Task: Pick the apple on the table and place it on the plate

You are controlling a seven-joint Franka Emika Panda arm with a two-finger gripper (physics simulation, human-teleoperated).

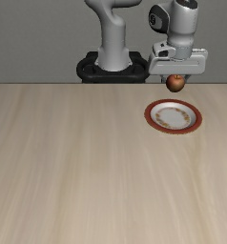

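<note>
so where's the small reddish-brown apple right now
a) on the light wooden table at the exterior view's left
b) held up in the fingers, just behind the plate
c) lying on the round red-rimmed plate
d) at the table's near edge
b: the small reddish-brown apple sits between the fingers, behind the round red-rimmed plate, which has nothing on it.

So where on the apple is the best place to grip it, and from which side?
Probably grip the apple across its widest middle, coming straight down from above. It is small, round and handleless, so opposite sides of its girth suit best; the gripper hangs directly over it, pointing down.
</note>
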